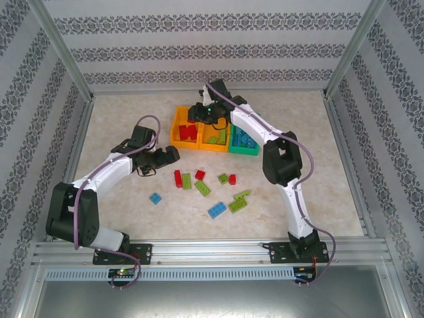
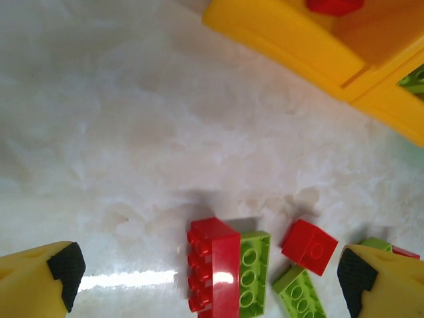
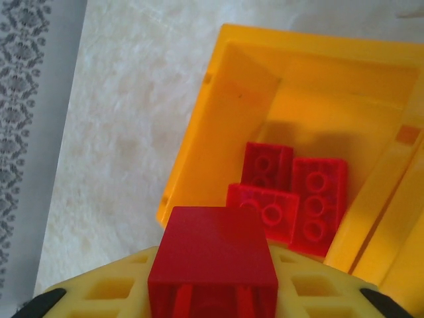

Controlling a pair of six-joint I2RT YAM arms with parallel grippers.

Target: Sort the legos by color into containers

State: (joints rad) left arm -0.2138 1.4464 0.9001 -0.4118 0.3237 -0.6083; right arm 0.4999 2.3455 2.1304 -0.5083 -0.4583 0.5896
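Observation:
My right gripper [image 3: 212,301] is shut on a red lego [image 3: 212,262], holding it above the back right part of the left orange container [image 3: 228,126]. Three red legos [image 3: 295,199] lie inside that container. From above, the right gripper [image 1: 200,115] hangs over the left orange container [image 1: 177,134]; beside it stand the middle orange container [image 1: 215,140] with green pieces and the green container [image 1: 244,150] with blue ones. My left gripper [image 2: 209,281] is open above the table, behind and to the left of a long red lego [image 2: 215,265] that lies against a lime green lego [image 2: 254,268].
More loose legos lie on the table: two small red ones [image 2: 309,246], four green ones and two blue ones [image 1: 216,210] [image 1: 155,198]. Patterned walls and metal posts enclose the table.

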